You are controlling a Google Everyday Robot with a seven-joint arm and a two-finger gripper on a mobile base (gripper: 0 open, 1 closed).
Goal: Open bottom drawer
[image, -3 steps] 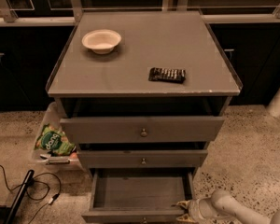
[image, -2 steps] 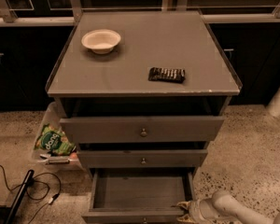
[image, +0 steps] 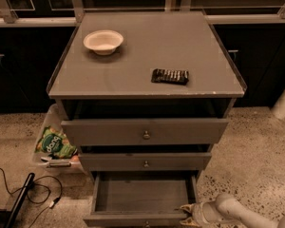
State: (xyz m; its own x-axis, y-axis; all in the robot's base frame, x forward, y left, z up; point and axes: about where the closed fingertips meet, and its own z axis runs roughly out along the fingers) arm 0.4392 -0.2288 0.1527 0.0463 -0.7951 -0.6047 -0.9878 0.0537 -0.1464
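The bottom drawer [image: 142,196] of the grey cabinet stands pulled out toward me, its inside bare and its front panel at the lower edge of the view. Its knob [image: 146,223] is barely visible at the frame's bottom. Above it sit the mid-sized drawer [image: 145,161] and the widest top drawer [image: 145,131], both pushed in. My gripper [image: 189,213] is at the drawer's front right corner, low in the view, with the white arm [image: 237,213] trailing to the right.
On the cabinet top [image: 147,56] are a white bowl [image: 103,41] and a dark snack bar [image: 170,76]. A clear bin with a green chip bag [image: 54,144] stands at the left. Cables and a black bar [image: 19,198] lie on the speckled floor.
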